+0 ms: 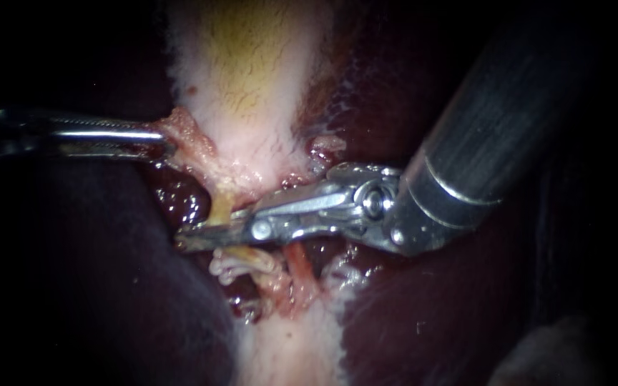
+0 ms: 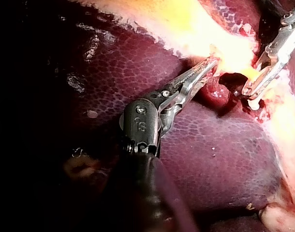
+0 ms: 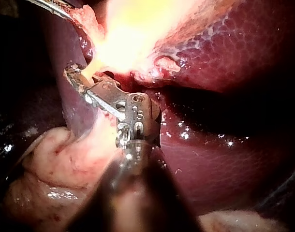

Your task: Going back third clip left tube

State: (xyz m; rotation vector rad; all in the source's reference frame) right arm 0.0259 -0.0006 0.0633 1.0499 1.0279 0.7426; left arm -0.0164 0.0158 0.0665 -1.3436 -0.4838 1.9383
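Liver point(image 2: 210, 145): dark maroon-purple, fine honeycomb mottling, wet white glints. Gallbladder point(image 1: 252, 64): white-pink wall, mustard-yellow patch down the centre. Tube point(image 1: 222, 207): yellowish tan; shreds point(image 1: 252, 264) around it pink-red. Right instrument point(image 1: 189, 239): bright silver tip, dark grey shaft with a pale ring. Left instrument point(image 1: 160, 136): silver, ribbed pattern on the tip; black housing behind it.

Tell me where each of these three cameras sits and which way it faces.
Endoscope: close to the tissue, facing the gallbladder; left instrument, gripping its edge, enters from the left, right instrument from the upper right.
Left wrist: on the left arm, looking along its own shaft over the liver.
Right wrist: on the right arm, looking along its shaft towards the gallbladder.
Shared: endoscope and left wrist both show both instruments.
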